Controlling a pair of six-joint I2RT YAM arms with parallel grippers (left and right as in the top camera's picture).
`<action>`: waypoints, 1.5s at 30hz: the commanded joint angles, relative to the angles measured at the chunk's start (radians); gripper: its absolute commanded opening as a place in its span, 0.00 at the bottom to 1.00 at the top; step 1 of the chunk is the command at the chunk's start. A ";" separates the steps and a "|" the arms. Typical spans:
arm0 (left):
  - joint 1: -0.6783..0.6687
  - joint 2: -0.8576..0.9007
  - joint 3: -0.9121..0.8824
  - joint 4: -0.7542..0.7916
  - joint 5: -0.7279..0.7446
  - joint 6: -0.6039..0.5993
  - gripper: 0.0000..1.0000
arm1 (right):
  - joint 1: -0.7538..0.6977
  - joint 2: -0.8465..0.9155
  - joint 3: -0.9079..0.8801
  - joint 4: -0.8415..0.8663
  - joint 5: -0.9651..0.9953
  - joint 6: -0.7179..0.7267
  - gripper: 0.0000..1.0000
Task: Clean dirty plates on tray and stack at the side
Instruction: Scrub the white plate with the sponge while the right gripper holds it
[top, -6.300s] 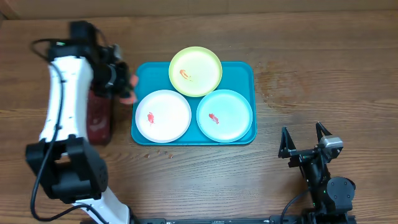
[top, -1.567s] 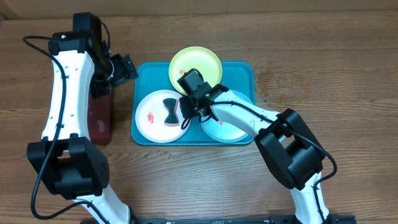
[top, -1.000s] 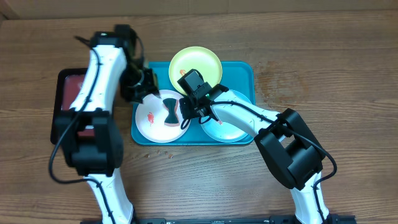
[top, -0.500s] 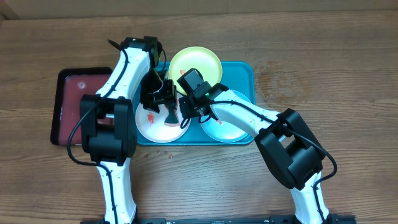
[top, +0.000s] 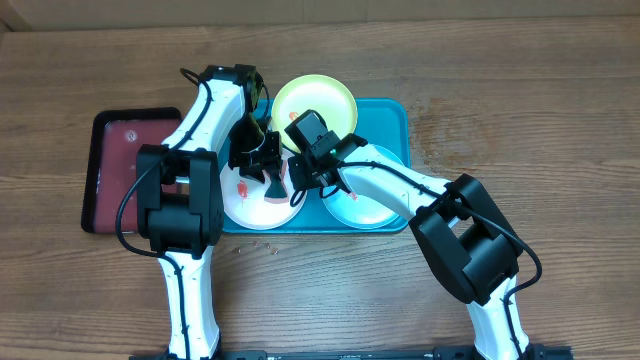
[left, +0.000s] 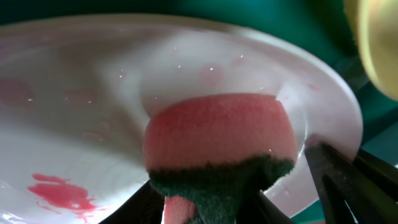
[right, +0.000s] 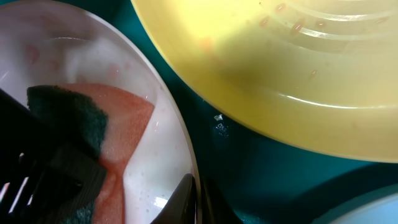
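Looking down, we see the tray (top: 388, 114) mid-table (top: 520, 120) with all three plates in it. The white plate (top: 255, 208) is in the tray's front-left part. The yellow-green plate (top: 320, 105) is at the tray's back edge and hangs partly past the back rim. The mint plate (top: 362, 212) is in the tray's front-right part, with the right arm lying across it.

The left gripper (left: 205, 205) is over the white plate and is pinching the sponge (left: 217, 130). Its fingers squeeze the green scouring layer. The pink foam face is pressed onto the plate's inner surface, on the side toward the tray's middle. We see a wet sheen and droplets on the plate around the sponge.

A red smear (left: 59, 193) sits on the white plate toward the tray's left rim, apart from the sponge.

The right gripper (right: 196, 199) has its fingers pressed together on the white plate's rim, on the edge facing the tray's middle and just beside the sponge. We read this as a pinch on the rim.

The yellow-green plate has small reddish spots. From the right wrist, a strip of bare tray floor shows between it and the white plate.

A dark red tray (top: 115, 180) lies on the table left of the tray, apart from it. Small crumbs (top: 262, 247) lie on the table just in front of the tray's front-left rim.
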 joint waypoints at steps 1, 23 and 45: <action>-0.006 0.010 -0.036 0.011 0.007 0.010 0.35 | 0.002 0.010 0.032 0.003 0.000 0.005 0.06; 0.029 0.007 -0.049 -0.009 -0.648 -0.166 0.04 | 0.002 0.010 0.032 0.006 0.002 0.005 0.06; -0.004 0.010 -0.008 0.163 0.038 0.002 0.04 | 0.002 0.010 0.032 0.018 0.001 0.004 0.05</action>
